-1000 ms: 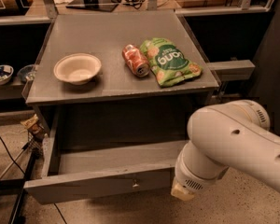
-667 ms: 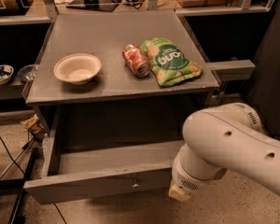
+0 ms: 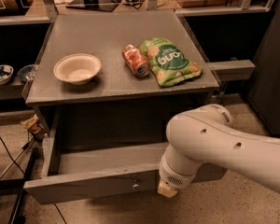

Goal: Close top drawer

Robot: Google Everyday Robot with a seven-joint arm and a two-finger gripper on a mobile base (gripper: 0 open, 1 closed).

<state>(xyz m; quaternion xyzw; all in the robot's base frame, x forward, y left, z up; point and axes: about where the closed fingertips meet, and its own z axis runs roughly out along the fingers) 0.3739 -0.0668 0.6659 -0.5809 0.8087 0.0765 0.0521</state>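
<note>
The top drawer (image 3: 88,183) is a wide shallow grey drawer pulled far out from under the grey table; its inside looks bare. Its long front panel carries a small metal knob (image 3: 136,184) at the centre. My white arm (image 3: 214,148) reaches in from the right and bends down over the drawer's right part. My gripper (image 3: 167,190) is at the arm's lower end, just right of the knob and against the front panel; only a small beige tip shows below the wrist.
On the grey table top (image 3: 98,36) stand a beige bowl (image 3: 77,68), a red can lying on its side (image 3: 136,59) and a green snack bag (image 3: 169,60). A shelf with small bowls (image 3: 1,73) is at left. Cables and a stand leg (image 3: 18,171) lie at lower left.
My arm has shifted slightly left, toward the knob. The drawer stays pulled out about as far as before.
</note>
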